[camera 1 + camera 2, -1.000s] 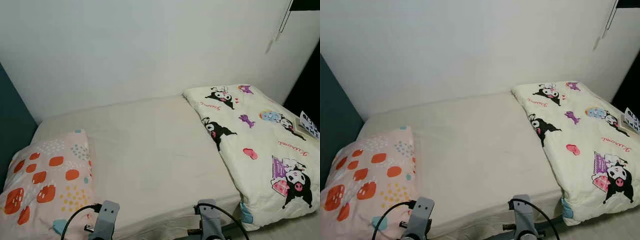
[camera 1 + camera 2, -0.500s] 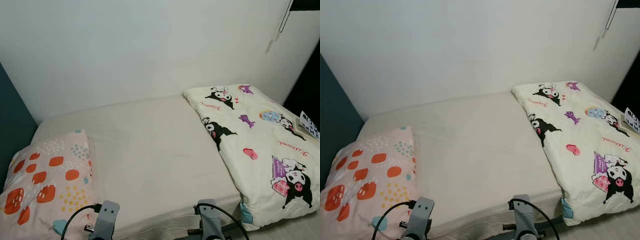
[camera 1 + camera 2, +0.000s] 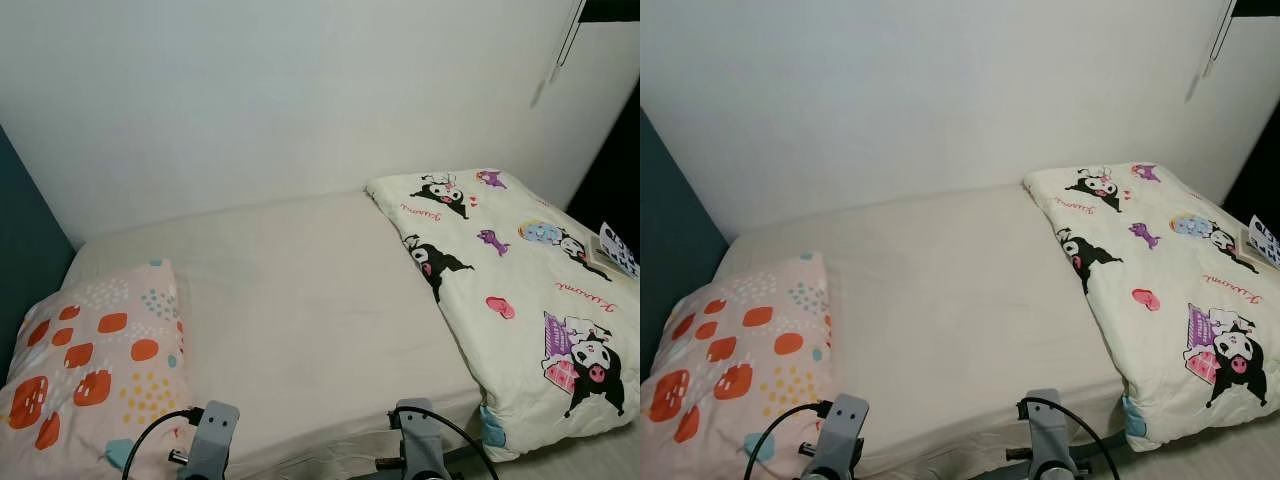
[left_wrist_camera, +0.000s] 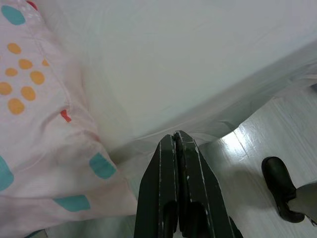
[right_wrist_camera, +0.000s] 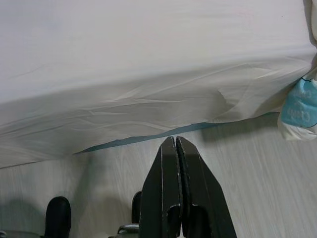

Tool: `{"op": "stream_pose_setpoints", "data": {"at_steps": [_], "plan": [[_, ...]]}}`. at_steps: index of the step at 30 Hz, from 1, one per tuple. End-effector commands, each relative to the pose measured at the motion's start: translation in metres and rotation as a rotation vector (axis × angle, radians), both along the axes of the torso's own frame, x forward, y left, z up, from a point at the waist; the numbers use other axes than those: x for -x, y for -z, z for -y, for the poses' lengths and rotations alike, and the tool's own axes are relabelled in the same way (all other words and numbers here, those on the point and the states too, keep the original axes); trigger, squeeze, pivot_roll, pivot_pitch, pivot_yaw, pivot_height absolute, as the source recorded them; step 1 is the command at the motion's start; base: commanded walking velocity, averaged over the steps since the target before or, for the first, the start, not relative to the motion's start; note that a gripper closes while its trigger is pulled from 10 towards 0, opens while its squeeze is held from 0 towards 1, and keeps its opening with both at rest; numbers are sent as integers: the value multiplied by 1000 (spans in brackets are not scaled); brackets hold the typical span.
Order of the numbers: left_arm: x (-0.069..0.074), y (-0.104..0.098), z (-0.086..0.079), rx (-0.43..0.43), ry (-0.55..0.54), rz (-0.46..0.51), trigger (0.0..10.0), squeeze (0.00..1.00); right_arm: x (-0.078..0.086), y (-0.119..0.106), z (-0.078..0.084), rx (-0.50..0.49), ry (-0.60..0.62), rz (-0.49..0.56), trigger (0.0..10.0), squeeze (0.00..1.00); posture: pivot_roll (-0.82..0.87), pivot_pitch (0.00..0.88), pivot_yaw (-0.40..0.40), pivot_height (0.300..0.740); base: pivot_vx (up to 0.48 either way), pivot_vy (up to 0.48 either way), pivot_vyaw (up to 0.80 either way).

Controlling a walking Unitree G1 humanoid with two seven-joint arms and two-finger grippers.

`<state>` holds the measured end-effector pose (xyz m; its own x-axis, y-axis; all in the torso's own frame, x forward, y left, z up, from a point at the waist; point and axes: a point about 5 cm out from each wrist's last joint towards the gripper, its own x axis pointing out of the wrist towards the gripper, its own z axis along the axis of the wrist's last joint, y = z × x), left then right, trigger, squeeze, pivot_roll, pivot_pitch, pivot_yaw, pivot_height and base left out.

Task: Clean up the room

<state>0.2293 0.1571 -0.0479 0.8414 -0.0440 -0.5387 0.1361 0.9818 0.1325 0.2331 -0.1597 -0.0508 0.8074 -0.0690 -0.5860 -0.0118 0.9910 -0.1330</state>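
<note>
A bed with a cream sheet stretches across in front of me. A pink pillow with orange and yellow spots lies at its left end. A folded cream quilt with cartoon prints covers its right end. My left gripper is shut and empty, hanging beside the bed's front edge near the pillow. My right gripper is shut and empty too, high over the pale floor by the bed's front edge.
A white wall runs behind the bed, and a dark teal panel stands at the left. A small printed card lies at the quilt's far right edge. Pale wood floor lies in front of the bed.
</note>
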Motion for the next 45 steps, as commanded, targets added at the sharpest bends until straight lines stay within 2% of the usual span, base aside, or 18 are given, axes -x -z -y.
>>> {"op": "stream_pose_setpoints", "data": {"at_steps": [1,10,17,39,45], "plan": [[8,6,-5,-18,6,-33,10000,0,4,4,-2,-5,-4,-32,10000,0,-7,81,10,740,0,0,0],[13,8,-13,-53,2,-53,10000,0,2,3,-5,-30,7,-29,10000,0,-3,87,11,740,0,0,0],[10,6,-8,-9,-8,-28,10000,0,3,3,-3,-15,0,-34,10000,0,-7,92,13,740,0,0,0],[7,3,-6,-2,6,-2,10000,0,1,1,-3,-11,-5,-15,10000,0,-4,94,15,740,0,0,0],[5,1,-4,8,14,17,10000,0,-7,-5,-4,-22,-22,26,10000,0,-7,94,14,740,0,0,738]]}}
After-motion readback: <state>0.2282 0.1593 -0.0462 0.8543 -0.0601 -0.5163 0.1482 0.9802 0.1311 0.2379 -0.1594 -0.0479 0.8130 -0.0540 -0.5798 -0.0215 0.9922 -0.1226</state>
